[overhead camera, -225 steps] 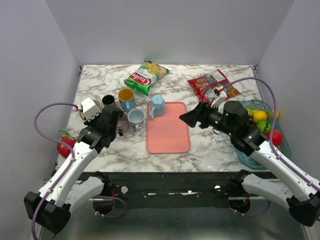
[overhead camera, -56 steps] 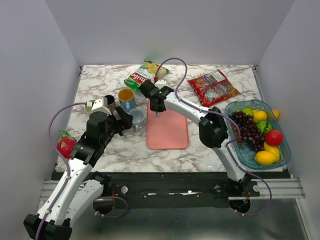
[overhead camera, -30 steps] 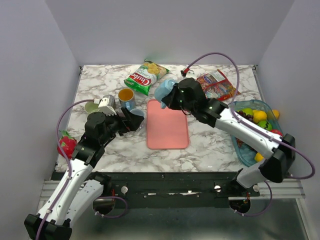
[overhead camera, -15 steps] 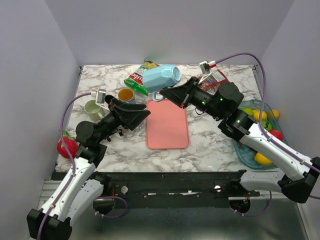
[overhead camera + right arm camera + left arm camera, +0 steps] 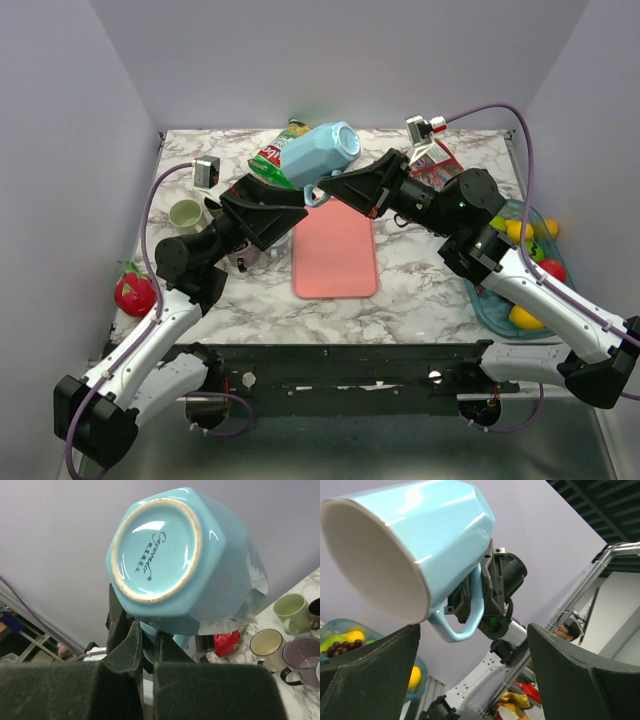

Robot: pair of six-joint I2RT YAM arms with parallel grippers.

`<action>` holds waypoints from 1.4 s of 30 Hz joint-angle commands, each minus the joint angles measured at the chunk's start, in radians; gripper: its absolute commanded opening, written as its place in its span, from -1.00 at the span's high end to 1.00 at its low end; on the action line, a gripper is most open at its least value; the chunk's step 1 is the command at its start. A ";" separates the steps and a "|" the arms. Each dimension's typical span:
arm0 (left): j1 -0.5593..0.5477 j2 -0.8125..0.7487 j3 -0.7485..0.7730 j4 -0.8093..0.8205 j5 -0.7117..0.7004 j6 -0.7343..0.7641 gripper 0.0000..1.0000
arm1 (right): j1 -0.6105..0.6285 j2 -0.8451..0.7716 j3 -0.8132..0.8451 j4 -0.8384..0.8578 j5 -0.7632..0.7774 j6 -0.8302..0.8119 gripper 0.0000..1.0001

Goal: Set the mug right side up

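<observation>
There are four mugs that can be counted. One light-blue mug [image 5: 320, 152] is in the right gripper [image 5: 325, 188]. On the table [image 5: 420, 290] below that gripper, the right wrist view shows one green mug [image 5: 292, 607], one cream-lined mug [image 5: 266, 642] and one purple mug [image 5: 301, 656]. Slivers at that view's edge cannot be counted.

Behind both grippers lie two snack bags, one green bag [image 5: 268, 162] and one red bag [image 5: 440, 162]. Below them lies one pink tray [image 5: 335, 255].

One fruit bowl [image 5: 490, 310] sits right of the right gripper, its fruit too covered to count. One red toy fruit [image 5: 135, 293] lies left of the left gripper [image 5: 292, 215].

The blue mug [image 5: 320, 152] hides most of the green chip bag [image 5: 266, 165].
</observation>
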 commanded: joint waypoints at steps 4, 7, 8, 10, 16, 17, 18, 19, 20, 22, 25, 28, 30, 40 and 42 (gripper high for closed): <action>-0.078 0.044 0.060 0.051 -0.084 -0.012 -0.52 | 0.012 -0.018 -0.007 0.146 -0.062 -0.002 0.99; -0.092 0.053 0.064 0.047 -0.110 -0.012 -0.40 | 0.012 -0.016 -0.013 0.147 -0.067 -0.005 0.99; -0.098 0.058 0.069 0.044 -0.116 -0.011 -0.37 | 0.012 -0.018 -0.016 0.147 -0.067 -0.005 0.99; -0.102 0.064 0.072 0.040 -0.133 -0.014 -0.37 | 0.012 -0.018 -0.027 0.147 -0.065 -0.008 0.99; -0.114 0.084 0.080 0.028 -0.141 -0.012 -0.38 | 0.012 -0.022 -0.050 0.150 -0.047 -0.010 0.99; -0.115 0.088 0.077 0.027 -0.138 -0.012 -0.37 | 0.012 -0.022 -0.051 0.149 -0.044 -0.011 0.99; -0.115 0.088 0.075 0.021 -0.136 -0.011 -0.38 | 0.013 -0.024 -0.051 0.149 -0.042 -0.013 0.99; -0.117 0.092 0.072 0.020 -0.133 -0.011 -0.39 | 0.012 -0.024 -0.050 0.144 -0.038 -0.015 0.99; -0.120 0.093 0.066 0.020 -0.131 -0.011 -0.42 | 0.012 -0.024 -0.050 0.144 -0.038 -0.016 0.99; -0.120 0.096 0.058 0.014 -0.130 -0.012 -0.47 | 0.012 -0.024 -0.051 0.156 -0.039 -0.015 0.99; -0.121 0.101 0.037 0.025 -0.124 -0.035 -0.69 | 0.012 -0.025 -0.059 0.189 -0.056 -0.008 0.99; -0.126 0.108 0.000 0.099 -0.121 -0.095 -0.94 | 0.012 -0.027 -0.060 0.218 -0.076 -0.010 0.99; -0.129 0.118 -0.014 0.160 -0.109 -0.135 -0.98 | 0.012 -0.022 -0.065 0.245 -0.100 -0.004 0.99; -0.149 0.266 -0.008 0.450 -0.084 -0.307 -0.98 | 0.013 -0.001 -0.082 0.365 -0.163 0.030 0.99; -0.149 0.268 -0.011 0.448 -0.085 -0.311 -0.98 | 0.013 -0.005 -0.076 0.333 -0.157 0.015 0.99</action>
